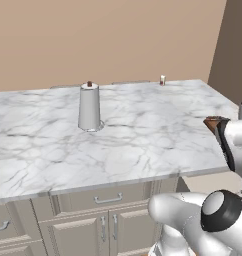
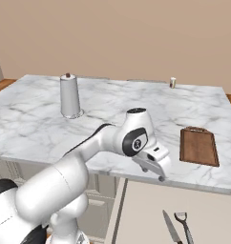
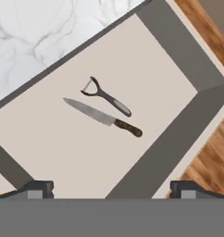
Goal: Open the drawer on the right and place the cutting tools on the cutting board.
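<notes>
The pale beige drawer (image 3: 63, 143) stands pulled out under the marble countertop (image 2: 112, 114). Inside lie a steel knife with a dark handle (image 3: 102, 117) and a grey-handled peeler (image 3: 106, 96), side by side, long axes running ten to four o'clock in the hand view. The gripper (image 3: 111, 189), jaws wide and empty, hangs above them; both sit toward twelve o'clock from its tips. The reddish-brown wooden cutting board (image 2: 198, 147) waits on the counter.

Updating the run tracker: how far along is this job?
Done: the pale beige drawer is open. In hand: the open pincer hovers empty above the steel knife and grey peeler inside. Left: both tools go onto the reddish-brown wooden cutting board, which has nothing on it.
</notes>
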Motion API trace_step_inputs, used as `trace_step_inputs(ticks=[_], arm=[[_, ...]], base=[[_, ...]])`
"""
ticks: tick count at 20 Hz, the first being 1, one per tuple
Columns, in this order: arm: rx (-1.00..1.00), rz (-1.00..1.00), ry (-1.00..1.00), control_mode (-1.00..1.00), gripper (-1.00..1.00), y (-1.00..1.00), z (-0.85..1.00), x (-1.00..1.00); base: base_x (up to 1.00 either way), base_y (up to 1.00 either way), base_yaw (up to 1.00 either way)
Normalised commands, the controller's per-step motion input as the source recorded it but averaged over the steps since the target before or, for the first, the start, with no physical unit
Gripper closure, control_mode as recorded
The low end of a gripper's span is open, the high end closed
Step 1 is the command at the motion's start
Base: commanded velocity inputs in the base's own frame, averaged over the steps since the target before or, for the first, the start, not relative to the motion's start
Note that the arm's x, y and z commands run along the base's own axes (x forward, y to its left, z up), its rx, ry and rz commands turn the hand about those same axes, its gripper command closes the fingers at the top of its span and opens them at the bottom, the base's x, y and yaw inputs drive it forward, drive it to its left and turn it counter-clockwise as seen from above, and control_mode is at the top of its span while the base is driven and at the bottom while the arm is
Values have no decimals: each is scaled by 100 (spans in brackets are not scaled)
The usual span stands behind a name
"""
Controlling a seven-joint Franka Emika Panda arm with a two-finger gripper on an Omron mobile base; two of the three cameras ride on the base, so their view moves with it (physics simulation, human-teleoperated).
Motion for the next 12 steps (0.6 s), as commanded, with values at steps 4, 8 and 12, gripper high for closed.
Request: trace_step_inputs(ticks=[4, 8, 12], arm=[[0, 19, 6, -100, -100, -35, -35, 4], [7, 17, 2, -100, -100, -49, -24, -3], [15, 20, 2, -100, -100, -45, -37, 0]], base=[[0, 0, 0], [0, 0, 0], [0, 0, 0]])
